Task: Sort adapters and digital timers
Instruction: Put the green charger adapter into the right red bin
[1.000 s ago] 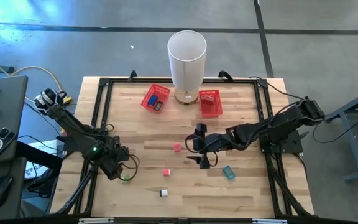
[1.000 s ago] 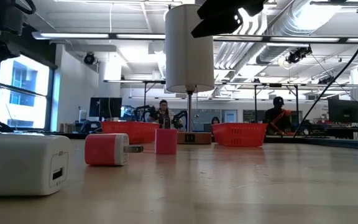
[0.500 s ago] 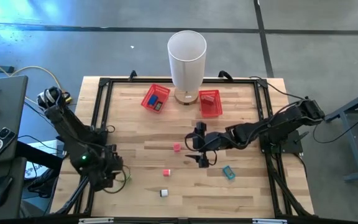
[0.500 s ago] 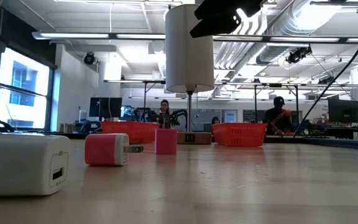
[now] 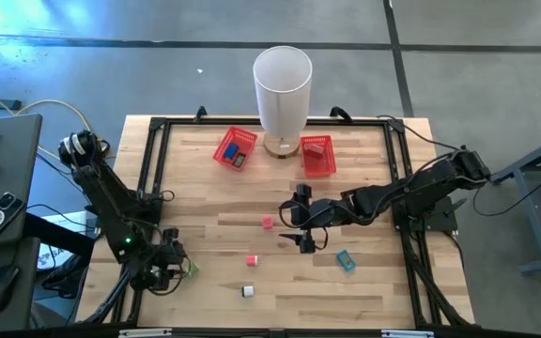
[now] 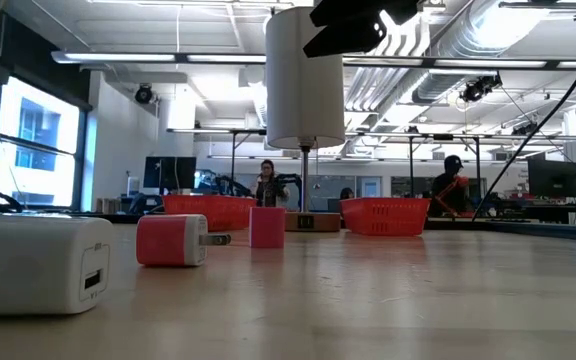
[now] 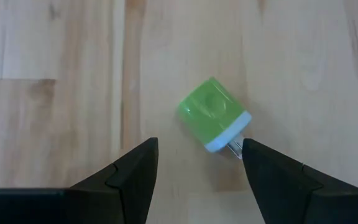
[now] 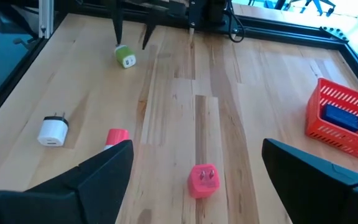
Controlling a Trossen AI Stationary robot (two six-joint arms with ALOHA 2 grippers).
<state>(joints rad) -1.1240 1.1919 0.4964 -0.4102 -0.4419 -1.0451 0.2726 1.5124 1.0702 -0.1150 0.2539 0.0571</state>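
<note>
A green adapter with a white plug face lies flat on the wooden table near its left edge. My left gripper hangs open just above it, fingers pointing steeply down, touching nothing; it also shows in the high view. My right gripper hovers open over the table's middle, holding nothing. Below and ahead of it lie a pink adapter, a red adapter and a white adapter. A teal timer lies to the right of my right gripper.
Two red baskets stand at the table's far side, on either side of a tall white cylinder; the left one holds a blue item. A black frame runs around the table. People stand in the room behind.
My left gripper has swung toward the table's near edge and sunk, tipping more steeply downward, and now hangs over the green adapter. It has dropped out of the low view. The adapter has not moved.
</note>
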